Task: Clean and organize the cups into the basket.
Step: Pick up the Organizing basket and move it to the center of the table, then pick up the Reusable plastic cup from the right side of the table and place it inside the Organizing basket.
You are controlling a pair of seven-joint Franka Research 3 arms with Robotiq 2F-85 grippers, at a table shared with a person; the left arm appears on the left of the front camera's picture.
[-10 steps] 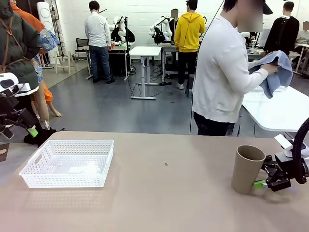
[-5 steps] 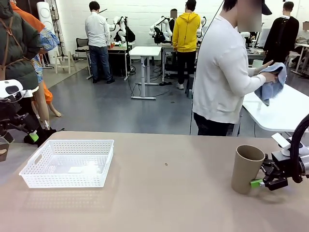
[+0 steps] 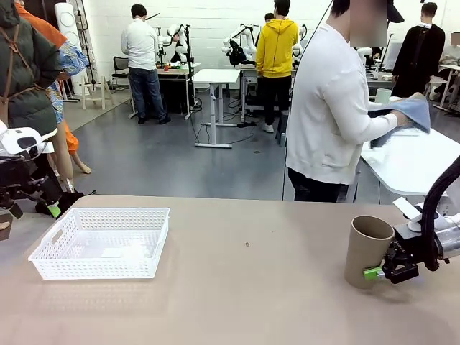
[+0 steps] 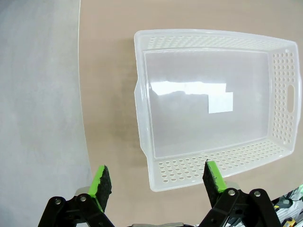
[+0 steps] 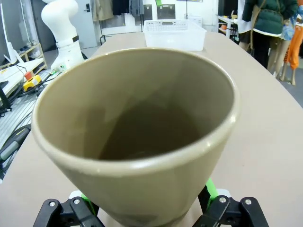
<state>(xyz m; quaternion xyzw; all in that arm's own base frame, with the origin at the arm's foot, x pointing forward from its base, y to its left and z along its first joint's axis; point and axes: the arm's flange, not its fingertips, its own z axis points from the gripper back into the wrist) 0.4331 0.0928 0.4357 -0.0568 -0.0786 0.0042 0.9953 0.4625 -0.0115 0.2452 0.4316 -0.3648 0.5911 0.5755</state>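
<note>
Brown cup (image 3: pixel 368 251) stands on table (image 3: pixel 244 295), workshop (image 3: pixel 180 158) behind; right end effector (image 3: pixel 375 273) spread around it, left end effector (image 4: pixel 156 177) spread near basket (image 4: pixel 142 94).

Past your tabletop's (image 3: pixel 251 302) far edge a person (image 3: pixel 330 108) in white holds a cloth (image 3: pixel 406 109) over a white table (image 3: pixel 420 165); a speck (image 3: pixel 247 244) lies mid-tabletop.

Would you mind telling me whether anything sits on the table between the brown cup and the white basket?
Nothing visible does. The cup stands upright near the right end of the table, the basket near its left, and the stretch between them holds just a tiny dark speck, too small to matter.
</note>
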